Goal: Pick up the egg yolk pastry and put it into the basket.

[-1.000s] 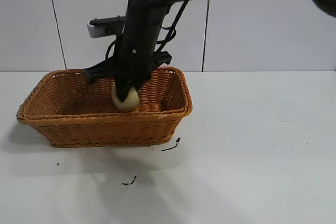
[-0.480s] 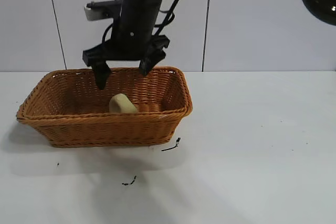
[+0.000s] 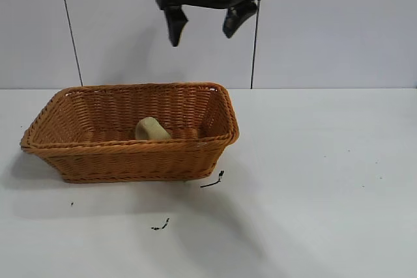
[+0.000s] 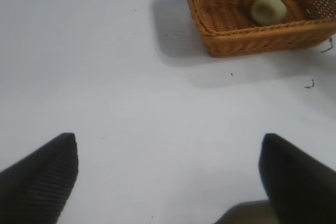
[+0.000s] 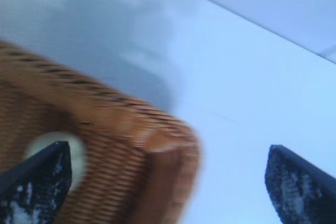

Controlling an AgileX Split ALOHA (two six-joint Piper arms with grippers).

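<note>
the egg yolk pastry (image 3: 151, 129) lies inside the wicker basket (image 3: 85, 154), on its floor near the front wall. the right tool (image 3: 202, 23) hangs high above the basket, spread wide and empty. the left tool (image 4: 168, 174) is wide open over bare tabletop (image 4: 105, 77), holding nothing.

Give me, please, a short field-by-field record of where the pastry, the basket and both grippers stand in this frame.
egg yolk pastry: lying inside the basket, free of any gripper
basket: on the white table, at its left side in the exterior view
right gripper: open, empty, high above the basket
left gripper: open, empty, over bare table away from the basket
task state: pastry placed
</note>
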